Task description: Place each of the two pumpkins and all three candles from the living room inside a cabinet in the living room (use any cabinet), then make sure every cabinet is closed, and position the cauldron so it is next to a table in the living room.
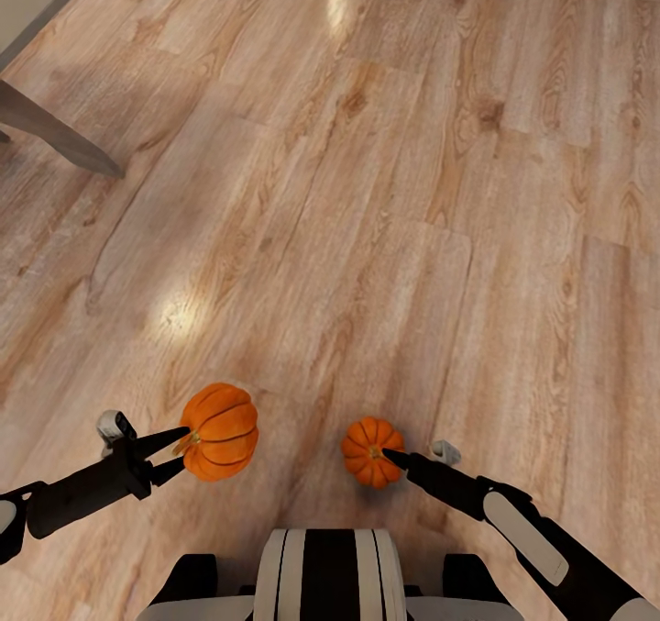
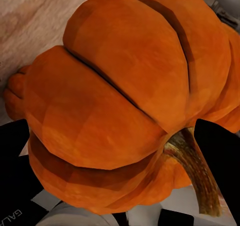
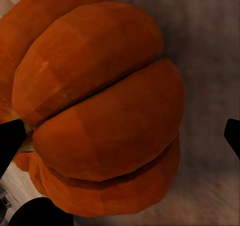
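— Both grippers carry 1 pumpkin each. Left gripper (image 1: 179, 451) has its 2 fingers pinching the stem end of the larger-looking pumpkin (image 1: 220, 431), and the left wrist view shows that pumpkin (image 2: 120, 100) close up, with dark fingers (image 2: 220, 161) beside the curved stem (image 2: 197, 171).

— And the right?

— Right gripper (image 1: 396, 459) meets the second pumpkin (image 1: 372, 451) at its stem centre. In the right wrist view one finger (image 3: 10, 143) touches that pumpkin (image 3: 100, 110) near the stem, while the other (image 3: 233, 136) stands apart from it. Whether it grips the stem or merely presses there, I cannot tell.

— Where are they?

— Held above the wood floor (image 1: 367, 190), just ahead of the robot's base (image 1: 325, 575), with a grey table leg (image 1: 55, 135) well off to the far left. No cabinet shows.

— Risks?

— I'd judge the thin stem holds weak: a jolt while driving could swing or twist either pumpkin free, and it would roll away.

— Orientation?

— Each is squat, so the short stem axis matters: the left pumpkin's stem points back toward its gripper, roughly level; the right one's stem faces the camera and gripper.
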